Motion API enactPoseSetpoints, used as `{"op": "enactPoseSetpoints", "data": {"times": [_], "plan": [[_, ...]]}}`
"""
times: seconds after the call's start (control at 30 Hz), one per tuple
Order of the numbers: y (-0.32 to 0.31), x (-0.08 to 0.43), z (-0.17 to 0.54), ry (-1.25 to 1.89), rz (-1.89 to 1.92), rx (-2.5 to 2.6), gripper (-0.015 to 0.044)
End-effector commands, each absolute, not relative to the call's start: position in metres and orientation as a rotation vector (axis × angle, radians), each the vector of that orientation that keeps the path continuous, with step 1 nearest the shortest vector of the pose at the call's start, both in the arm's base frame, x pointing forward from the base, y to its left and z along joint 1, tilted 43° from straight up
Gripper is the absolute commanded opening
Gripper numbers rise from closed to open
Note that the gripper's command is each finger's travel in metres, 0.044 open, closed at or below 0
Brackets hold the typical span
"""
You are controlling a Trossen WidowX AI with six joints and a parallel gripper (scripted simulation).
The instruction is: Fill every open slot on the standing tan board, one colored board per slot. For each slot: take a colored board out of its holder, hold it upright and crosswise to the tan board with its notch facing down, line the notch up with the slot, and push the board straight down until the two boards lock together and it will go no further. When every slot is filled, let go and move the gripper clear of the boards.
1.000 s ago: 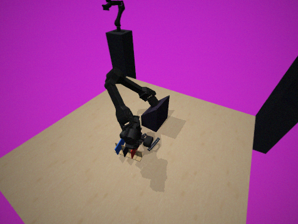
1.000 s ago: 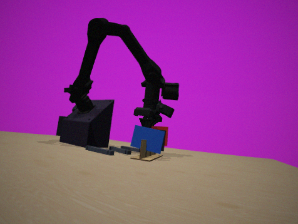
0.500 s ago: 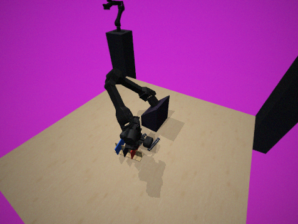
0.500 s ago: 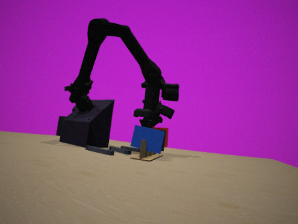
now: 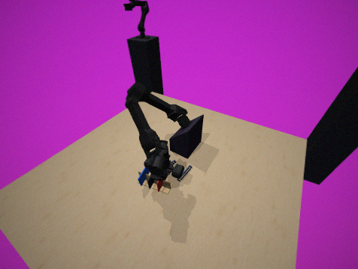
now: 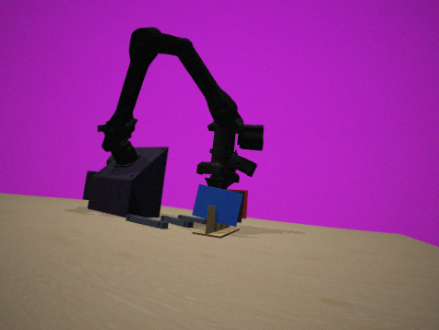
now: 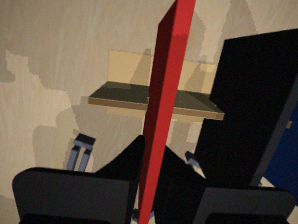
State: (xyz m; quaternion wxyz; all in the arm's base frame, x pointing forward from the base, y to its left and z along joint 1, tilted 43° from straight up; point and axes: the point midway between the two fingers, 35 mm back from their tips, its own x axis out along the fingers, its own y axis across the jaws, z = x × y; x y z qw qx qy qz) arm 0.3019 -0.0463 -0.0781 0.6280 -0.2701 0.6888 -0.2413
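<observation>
Now, your black pincer point(image 5: 159, 179) point(image 6: 222, 185) point(image 7: 147, 141) grips the upright red board point(image 5: 160, 185) point(image 6: 244, 204) point(image 7: 165, 95) crosswise over the standing tan board point(image 5: 167, 186) point(image 6: 211, 219) point(image 7: 197, 104); keep it square, check notch against slot, then press straight down.
</observation>
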Motion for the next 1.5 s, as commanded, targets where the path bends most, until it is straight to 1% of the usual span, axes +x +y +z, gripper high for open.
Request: {"op": "enactPoseSetpoints", "data": {"times": [0.0,1.47], "plan": [[-0.0478,0.3009,-0.0793,1.581,-0.551,-0.627,0.0],[-0.0492,0.301,-0.0808,1.581,-0.551,-0.627,0.0]]}}
